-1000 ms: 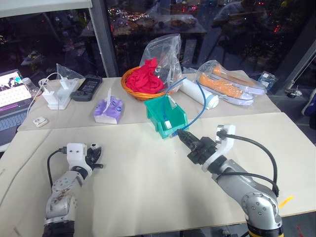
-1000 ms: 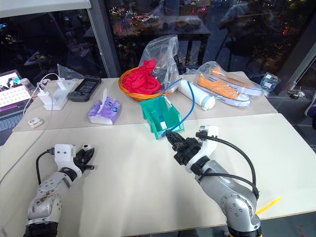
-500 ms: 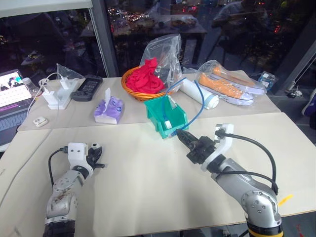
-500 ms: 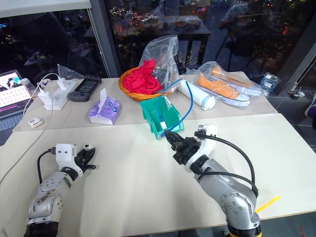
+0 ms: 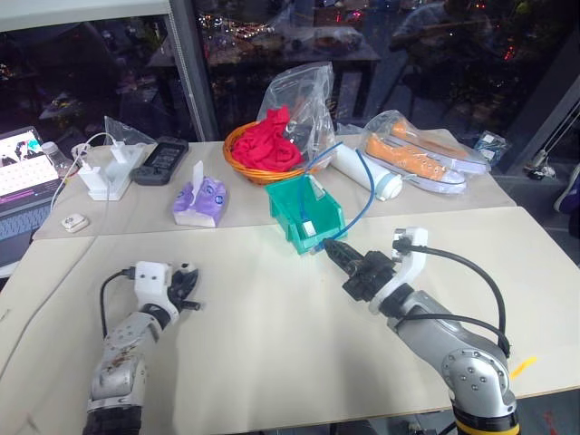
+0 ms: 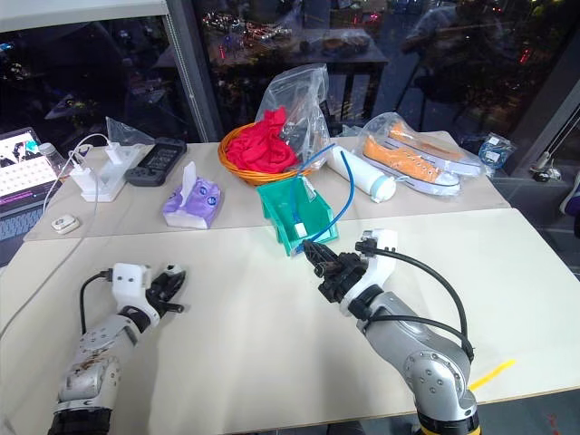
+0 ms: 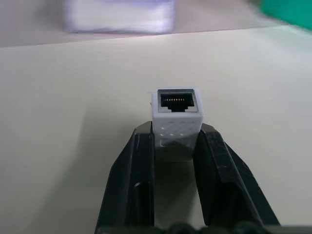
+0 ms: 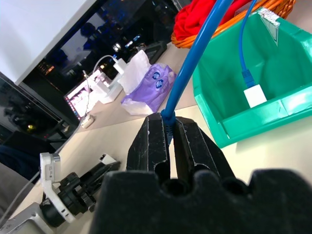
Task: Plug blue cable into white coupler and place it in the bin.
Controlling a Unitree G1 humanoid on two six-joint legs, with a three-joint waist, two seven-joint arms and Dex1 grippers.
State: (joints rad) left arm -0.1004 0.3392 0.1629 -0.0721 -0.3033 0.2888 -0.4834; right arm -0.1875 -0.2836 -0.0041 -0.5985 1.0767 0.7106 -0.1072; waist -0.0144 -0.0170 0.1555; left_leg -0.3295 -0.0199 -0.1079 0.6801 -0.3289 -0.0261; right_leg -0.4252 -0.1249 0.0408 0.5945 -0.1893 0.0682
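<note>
Free room: bare tabletop point(image 5: 263, 317) between both claws.
Obstacles: teal bin point(image 5: 304, 215), blue cable point(image 5: 362, 195), purple tissue pack point(image 5: 199, 201) behind.

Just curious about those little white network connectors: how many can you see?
2: one white coupler gripped in the left claw, and another white coupler on a cable end inside the bin. Others may be hidden.

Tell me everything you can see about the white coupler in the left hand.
The white coupler is a small boxy block of pale plastic, its near faces dotted with tiny dimples. Its open socket faces up toward the wrist camera, showing a row of gold contacts inside. The left hand clamps it between two black fingers, holding it just above the cream table. Nothing is plugged in.
</note>
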